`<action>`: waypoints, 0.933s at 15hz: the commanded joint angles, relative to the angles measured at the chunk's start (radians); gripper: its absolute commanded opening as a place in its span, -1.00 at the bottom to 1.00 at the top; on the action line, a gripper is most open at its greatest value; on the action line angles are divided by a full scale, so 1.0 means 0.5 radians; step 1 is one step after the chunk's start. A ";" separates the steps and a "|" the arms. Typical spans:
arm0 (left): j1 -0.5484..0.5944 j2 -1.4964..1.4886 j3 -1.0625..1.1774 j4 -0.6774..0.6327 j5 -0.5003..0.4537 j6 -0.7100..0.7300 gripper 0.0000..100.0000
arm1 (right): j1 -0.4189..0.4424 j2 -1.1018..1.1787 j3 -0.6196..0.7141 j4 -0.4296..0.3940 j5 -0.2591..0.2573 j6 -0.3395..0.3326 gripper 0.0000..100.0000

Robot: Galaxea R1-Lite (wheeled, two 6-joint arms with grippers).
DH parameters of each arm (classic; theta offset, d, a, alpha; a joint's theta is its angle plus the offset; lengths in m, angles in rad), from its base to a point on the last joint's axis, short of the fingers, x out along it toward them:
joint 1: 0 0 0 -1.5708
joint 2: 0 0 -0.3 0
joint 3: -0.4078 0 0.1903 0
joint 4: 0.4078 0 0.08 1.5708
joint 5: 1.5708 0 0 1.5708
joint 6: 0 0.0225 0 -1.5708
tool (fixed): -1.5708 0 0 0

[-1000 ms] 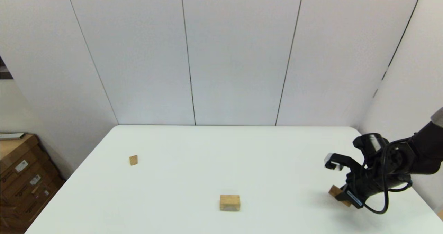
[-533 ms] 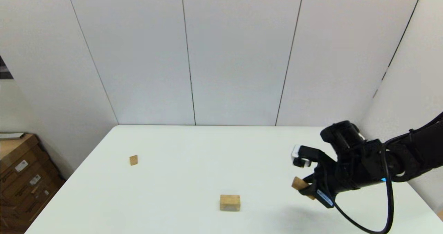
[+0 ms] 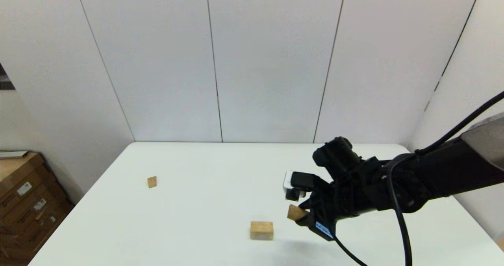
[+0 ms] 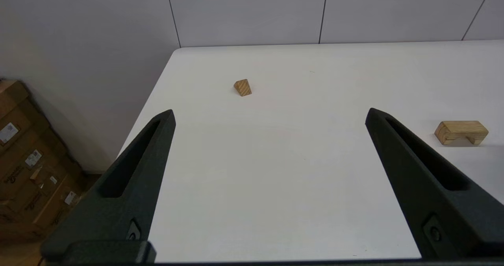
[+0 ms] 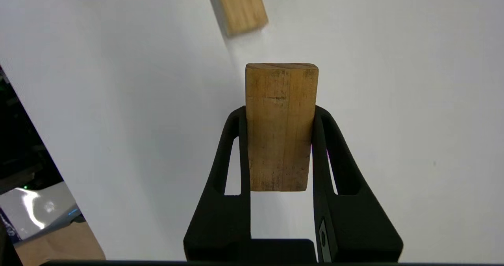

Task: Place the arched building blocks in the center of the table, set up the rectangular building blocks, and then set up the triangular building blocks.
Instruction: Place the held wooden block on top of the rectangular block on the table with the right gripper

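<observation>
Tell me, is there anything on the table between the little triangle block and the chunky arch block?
Nothing. The head view shows only bare white table between the triangle block and the arch block.

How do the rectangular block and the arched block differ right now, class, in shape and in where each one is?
The rectangular block is a flat plain bar; the arched block is chunkier, with a hollow in its underside. The rectangular block is clamped in the right gripper above the table; the arched block rests on it, untouched. Both are tan wood.
</observation>
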 commanded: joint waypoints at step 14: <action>0.000 0.003 0.000 0.000 0.001 -0.001 1.00 | 0.349 0.749 -1.175 0.943 -0.122 -0.135 -1.00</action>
